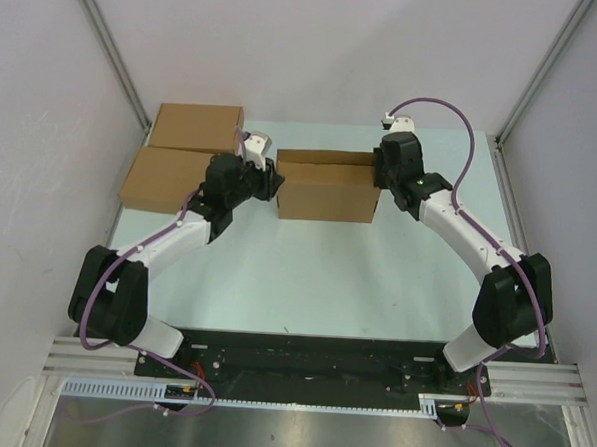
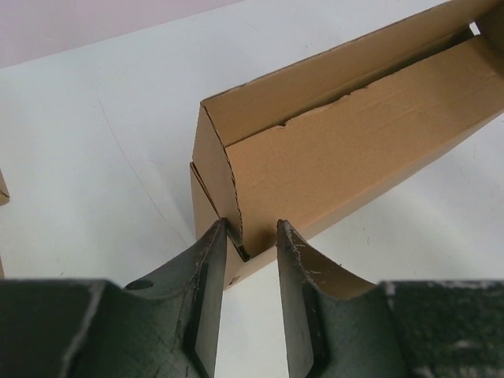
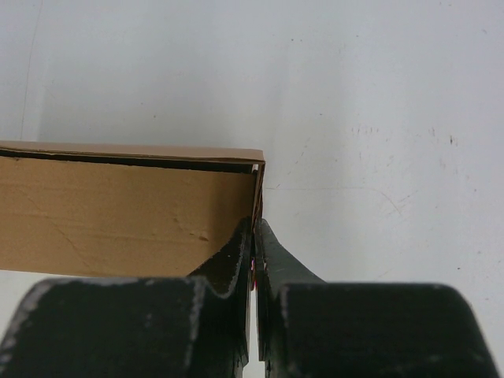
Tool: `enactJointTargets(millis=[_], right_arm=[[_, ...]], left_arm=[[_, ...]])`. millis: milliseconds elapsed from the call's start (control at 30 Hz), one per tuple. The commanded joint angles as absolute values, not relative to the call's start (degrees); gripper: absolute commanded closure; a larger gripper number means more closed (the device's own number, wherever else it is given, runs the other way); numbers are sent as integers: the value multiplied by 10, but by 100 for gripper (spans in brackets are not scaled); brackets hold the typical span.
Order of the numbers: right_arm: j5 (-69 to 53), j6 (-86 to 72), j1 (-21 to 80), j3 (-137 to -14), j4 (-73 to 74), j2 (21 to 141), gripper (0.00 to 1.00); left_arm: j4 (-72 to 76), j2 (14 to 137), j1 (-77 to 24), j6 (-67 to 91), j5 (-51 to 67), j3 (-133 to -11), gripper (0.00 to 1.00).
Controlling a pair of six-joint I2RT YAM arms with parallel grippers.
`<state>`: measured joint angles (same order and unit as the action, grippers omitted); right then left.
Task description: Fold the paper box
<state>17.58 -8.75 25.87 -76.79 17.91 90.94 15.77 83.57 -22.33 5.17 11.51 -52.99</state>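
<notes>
The paper box [image 1: 325, 192] lies between the two grippers with its top open. The left gripper [image 2: 252, 230] is partly open. Its fingers [image 2: 206, 268] straddle the box's end corner, with a gap on one side, so nothing is gripped. The right gripper [image 3: 255, 227] is pinched tight on the thin end wall at the opposite end.

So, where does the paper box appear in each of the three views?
Top external: paper box at centre of the table.
Left wrist: upper right, running to the right edge.
Right wrist: left side, middle height.
Shared landmark: the pale table under it.
</notes>
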Motion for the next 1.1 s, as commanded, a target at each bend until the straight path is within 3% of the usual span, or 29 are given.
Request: enactJointTargets(millis=[0,300,533,767,1067], right_arm=[[161,-85,264,-758,206,897,100],[160,-84,262,-758,207,898,100],[158,-83,262,-758,205,898,100],[156,-83,261,-758,204,899,100],[158,-84,262,-758,203,901,100]], left_arm=[[160,814,-231,57,103,-567,64],[153,822,-231,61,82,-587,67],[145,831,-230,56,72,-587,89],[132,833,-230,56,86,-593,99],[80,844,-231,93,106,-630,100]])
